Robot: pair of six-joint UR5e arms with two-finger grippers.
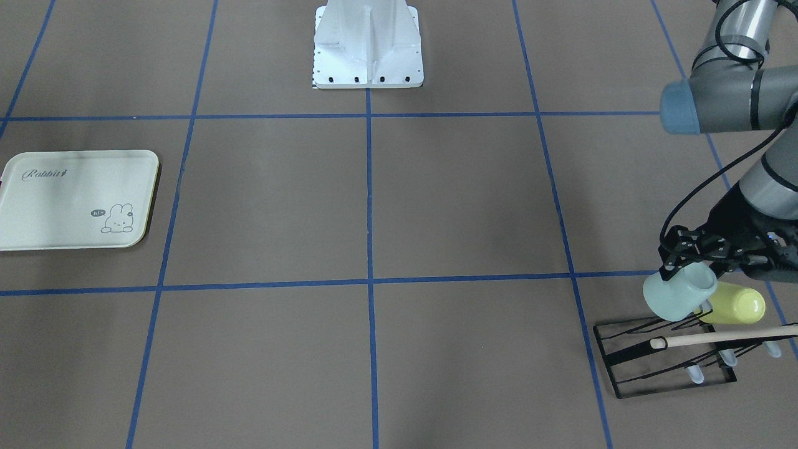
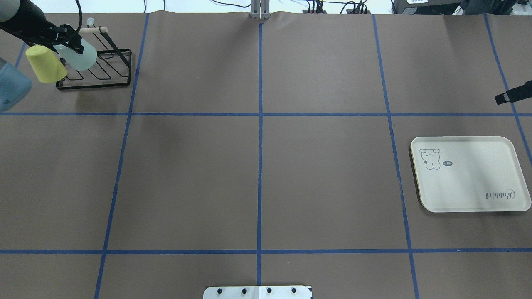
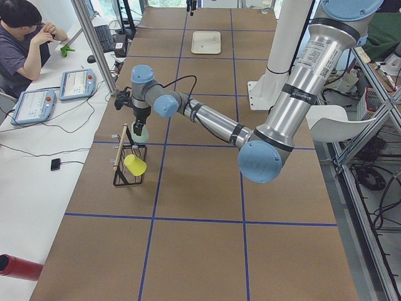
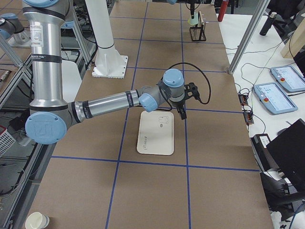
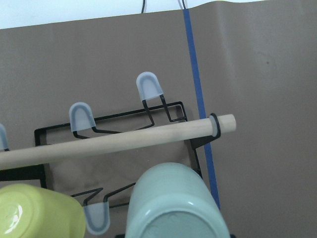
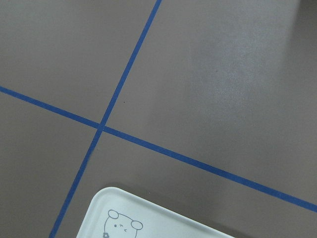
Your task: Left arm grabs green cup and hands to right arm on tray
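Observation:
The pale mint-green cup [image 1: 676, 294] is tilted over the black wire rack [image 1: 623, 358] at the table's far left corner. My left gripper [image 1: 689, 260] is shut on the cup, its fingers on either side of it. The cup also shows in the overhead view [image 2: 81, 57] and fills the bottom of the left wrist view [image 5: 173, 206]. The cream tray [image 2: 469, 187] lies flat and bare on the right side. My right gripper [image 2: 512, 95] hovers beyond the tray's far edge; I cannot tell if it is open or shut. The tray's corner shows in the right wrist view [image 6: 148, 218].
A yellow-green cup [image 1: 737, 305] sits on a rack peg beside the green cup. A wooden dowel [image 5: 114, 141] runs across the top of the rack. The robot's white base [image 1: 368, 47] stands at the table's middle near edge. An operator [image 3: 22, 44] sits beyond the table.

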